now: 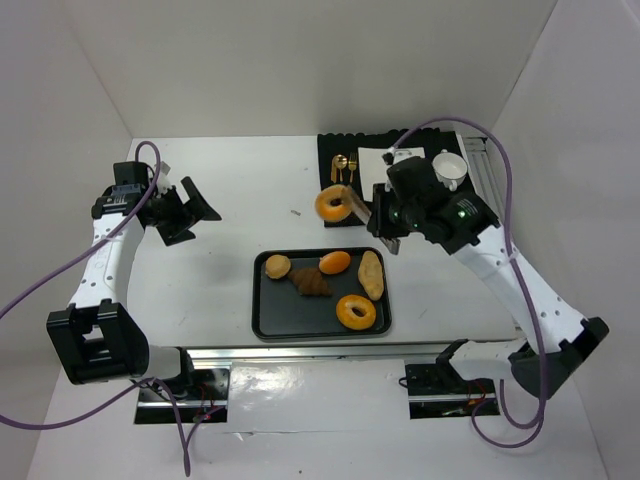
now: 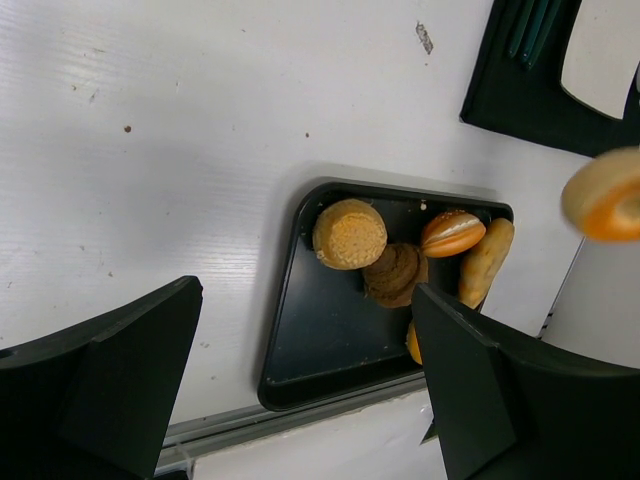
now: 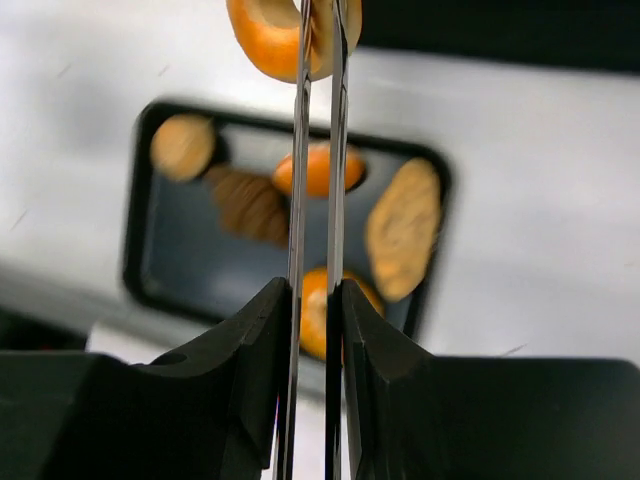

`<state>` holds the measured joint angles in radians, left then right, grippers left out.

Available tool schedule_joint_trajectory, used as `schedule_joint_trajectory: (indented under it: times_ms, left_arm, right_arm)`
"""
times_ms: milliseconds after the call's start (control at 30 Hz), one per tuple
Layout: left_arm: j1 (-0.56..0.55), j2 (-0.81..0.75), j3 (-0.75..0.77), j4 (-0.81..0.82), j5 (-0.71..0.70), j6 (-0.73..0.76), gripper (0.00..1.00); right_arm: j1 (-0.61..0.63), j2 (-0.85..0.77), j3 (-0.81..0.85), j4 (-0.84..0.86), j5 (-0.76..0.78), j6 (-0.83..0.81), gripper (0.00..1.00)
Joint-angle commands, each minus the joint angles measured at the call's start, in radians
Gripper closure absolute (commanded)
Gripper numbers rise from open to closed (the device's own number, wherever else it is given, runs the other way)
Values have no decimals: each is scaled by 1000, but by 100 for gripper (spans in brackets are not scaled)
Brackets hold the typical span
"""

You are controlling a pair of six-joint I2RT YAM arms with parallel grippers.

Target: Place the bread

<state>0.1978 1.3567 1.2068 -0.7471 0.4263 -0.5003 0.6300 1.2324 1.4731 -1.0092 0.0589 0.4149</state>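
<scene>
One ring-shaped bagel [image 1: 333, 204], glossy golden orange with a paler rim, is held in the air over the worktop [image 1: 230, 180], between the black tray [image 1: 262, 310] of other breads and the black mat [image 1: 335, 148]. It is pinched by thin metal tongs [image 3: 338, 120], on which the right claw [image 3: 315, 300] is clamped; the left claw [image 2: 308, 290] is spread apart, holding nothing. An even squeeze is advised until the bagel is lowered onto its spot, then a gentle release.

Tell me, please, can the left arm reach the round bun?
Probably yes: the round bun lies uncovered in the tray's far-left corner, nothing standing between it and the left end effector.
</scene>
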Motion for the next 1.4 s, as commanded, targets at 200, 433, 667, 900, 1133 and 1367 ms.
schedule_joint_trajectory:
  times_ms: [200,433,667,900,1133,1367]
  left_arm:
    - [3,-25,17,14,35,11,0]
    - [3,-25,17,14,35,2,0]
    - [3,-13,17,23,35,2,0]
    - [3,-4,17,23,26,2,0]
    - [3,-13,17,23,26,11,0]
    - [3,-22,17,14,26,11,0]
  right_arm:
    - [-370,199,3,480,66,-56,85]
    - [-602,349,-65,659,-209,-22,85]
    - [-645,413,-115,754,-254,22,85]
    - [-645,461,-154,797,-275,51,84]
    - [-636,484,-137,770,-252,51,49]
    - [-636,340,-119,698,-150,10,46]
